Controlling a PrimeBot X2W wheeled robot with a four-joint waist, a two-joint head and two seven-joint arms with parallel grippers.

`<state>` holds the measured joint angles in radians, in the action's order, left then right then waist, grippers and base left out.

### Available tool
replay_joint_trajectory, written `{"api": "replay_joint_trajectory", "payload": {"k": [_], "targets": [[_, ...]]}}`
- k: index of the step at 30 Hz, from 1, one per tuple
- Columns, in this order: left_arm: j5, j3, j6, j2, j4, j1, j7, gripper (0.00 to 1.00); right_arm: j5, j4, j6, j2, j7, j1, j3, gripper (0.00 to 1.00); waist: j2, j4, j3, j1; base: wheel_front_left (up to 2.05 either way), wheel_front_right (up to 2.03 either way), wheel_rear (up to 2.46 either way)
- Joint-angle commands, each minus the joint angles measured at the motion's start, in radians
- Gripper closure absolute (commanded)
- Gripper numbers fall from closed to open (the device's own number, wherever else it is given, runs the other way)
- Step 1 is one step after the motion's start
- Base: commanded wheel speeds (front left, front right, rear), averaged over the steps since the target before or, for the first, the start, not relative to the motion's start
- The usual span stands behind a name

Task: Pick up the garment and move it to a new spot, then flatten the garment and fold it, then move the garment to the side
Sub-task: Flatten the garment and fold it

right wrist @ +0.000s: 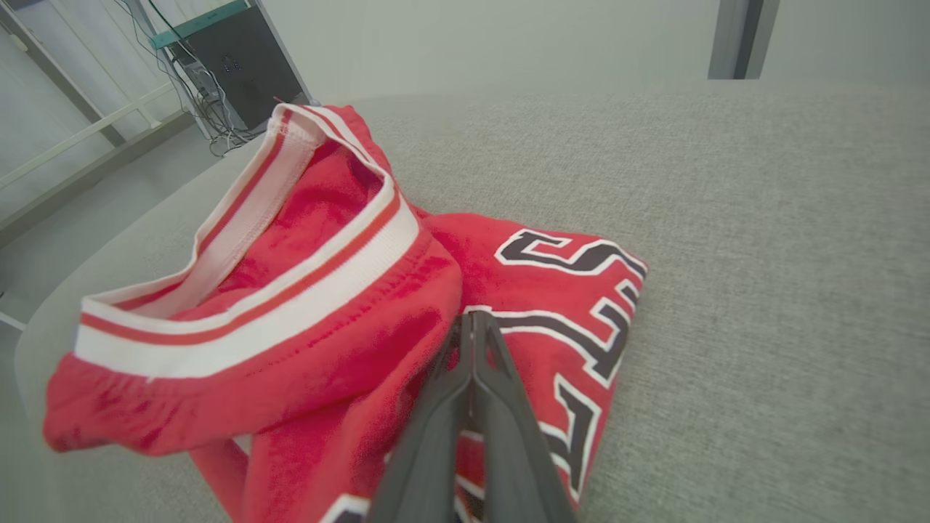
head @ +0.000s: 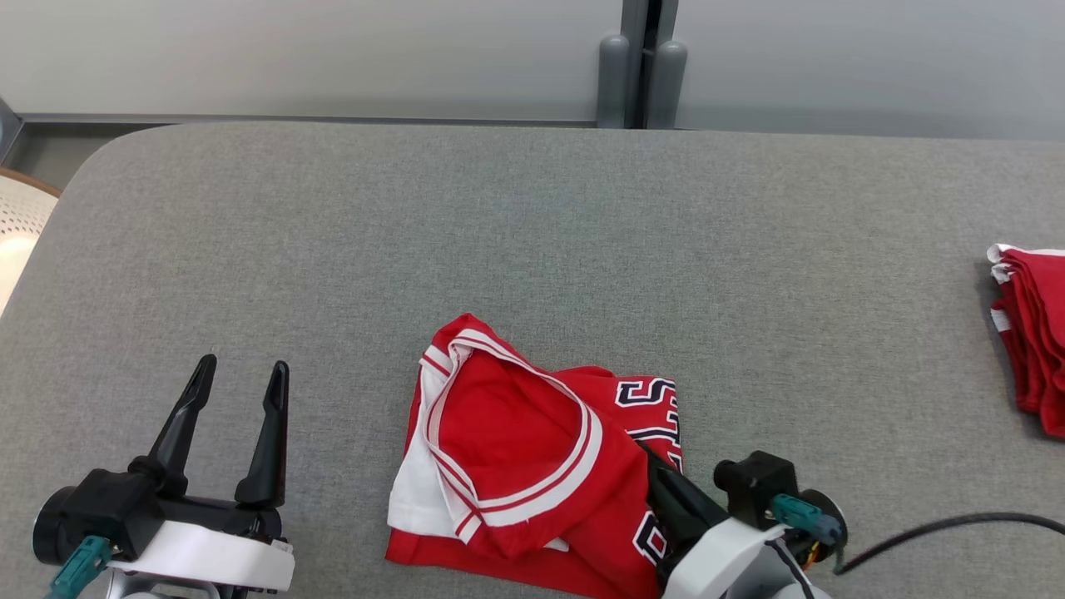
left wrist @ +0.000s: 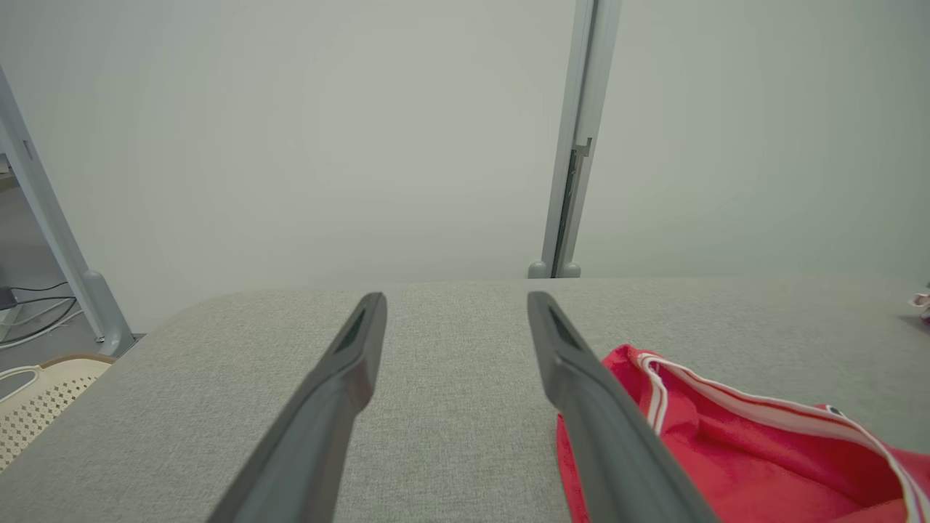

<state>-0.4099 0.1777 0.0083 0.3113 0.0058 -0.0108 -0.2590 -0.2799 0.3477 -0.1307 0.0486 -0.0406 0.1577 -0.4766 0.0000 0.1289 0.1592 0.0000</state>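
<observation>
A red jersey, the garment (head: pixel 516 449), lies crumpled on the grey table (head: pixel 532 233) near its front edge, white-and-red trim up and dark numbers at its right side. My right gripper (head: pixel 653 466) is shut, its fingers lying over the garment's lower right part. In the right wrist view the garment (right wrist: pixel 327 327) bunches up around the shut right gripper (right wrist: pixel 472 316), and I cannot tell whether cloth is pinched. My left gripper (head: pixel 243 363) stands open to the garment's left, apart from it. In the left wrist view the left gripper (left wrist: pixel 456 298) holds nothing, and the garment (left wrist: pixel 726 465) lies to its right.
A stack of folded red clothes (head: pixel 1032 333) sits at the table's right edge. A cream perforated basket (head: pixel 21 225) stands beyond the left edge. A black cable (head: pixel 940 528) trails from the right wrist. Bare grey cloth stretches behind the garment up to the wall.
</observation>
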Motion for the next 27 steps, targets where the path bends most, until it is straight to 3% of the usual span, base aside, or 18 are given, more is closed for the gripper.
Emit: {"api": "replay_joint_trajectory", "payload": {"k": [1,11,27], "targets": [[-0.002,-0.007,-0.007,0.001,0.005,-0.019,-0.005,0.00,-0.011,0.023,0.000,0.004,-0.005,0.022,-0.018,1.00,0.0000,0.006,0.009,0.0000,0.00,0.00,0.00],[0.010,-0.027,-0.027,-0.015,0.021,-0.038,-0.007,0.00,-0.053,0.098,0.000,0.003,-0.016,0.089,-0.153,1.00,0.0000,0.008,0.016,0.0000,0.00,0.00,0.00],[0.037,-0.069,-0.077,-0.061,0.041,-0.047,-0.007,0.00,-0.054,0.105,0.000,0.004,0.081,0.124,-0.322,1.00,0.0000,0.009,0.034,0.0000,0.00,0.00,0.00]]}}
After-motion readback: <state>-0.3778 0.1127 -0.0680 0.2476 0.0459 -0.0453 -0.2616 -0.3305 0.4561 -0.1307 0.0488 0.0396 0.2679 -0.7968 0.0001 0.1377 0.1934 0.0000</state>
